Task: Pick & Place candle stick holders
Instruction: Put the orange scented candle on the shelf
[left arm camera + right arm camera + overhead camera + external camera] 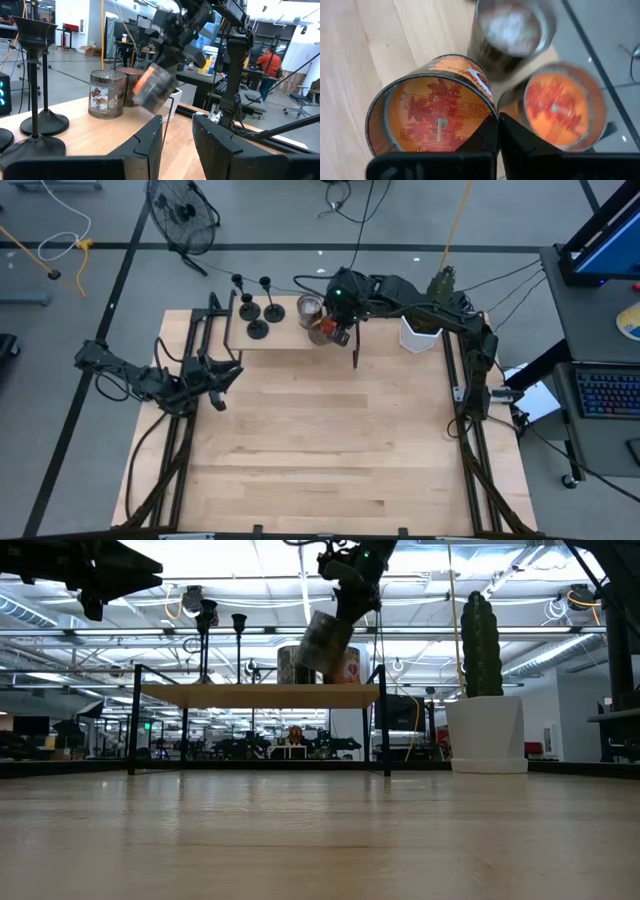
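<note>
Three black candle stick holders stand on their disc bases on a low wooden stand at the table's far side; two show close in the left wrist view. My right gripper hangs over the stand's right end, shut on an orange-labelled candle jar. A silver tin and a second orange candle jar stand on the stand beyond it. My left gripper waits level at the table's left, open, with nothing between its fingers. My right gripper pinches the jar's wall at the rim, one finger inside the open mouth and one outside. The fingers slant down from above, from the table's right. The jar hangs tilted below the fingers, mouth toward the gripper, clear of the stand.
A white pot with a cactus stands on the table right of the stand, under my right arm. The stand's thin black legs reach down to the tabletop. The near half of the wooden table lies bare.
</note>
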Robot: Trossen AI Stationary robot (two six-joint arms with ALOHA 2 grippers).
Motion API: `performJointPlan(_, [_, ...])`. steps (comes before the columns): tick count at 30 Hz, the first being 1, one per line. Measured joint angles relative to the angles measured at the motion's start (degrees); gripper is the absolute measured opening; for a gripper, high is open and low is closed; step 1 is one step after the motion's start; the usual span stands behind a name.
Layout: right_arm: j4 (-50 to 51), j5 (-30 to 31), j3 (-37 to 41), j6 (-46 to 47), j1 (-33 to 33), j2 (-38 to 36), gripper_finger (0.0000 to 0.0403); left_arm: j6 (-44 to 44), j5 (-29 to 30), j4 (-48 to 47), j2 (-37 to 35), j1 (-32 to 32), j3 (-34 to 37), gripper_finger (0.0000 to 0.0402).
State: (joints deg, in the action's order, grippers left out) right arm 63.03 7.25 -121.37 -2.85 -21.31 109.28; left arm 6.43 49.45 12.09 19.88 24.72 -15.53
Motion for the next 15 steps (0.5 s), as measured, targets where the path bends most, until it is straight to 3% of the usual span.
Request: performJointPlan(15, [-2.35,-0.02,1.83,0.68,-0.08,0.12,0.0000,-0.03,0.00,0.12,-0.02,-0.01,0.00,0.0113])
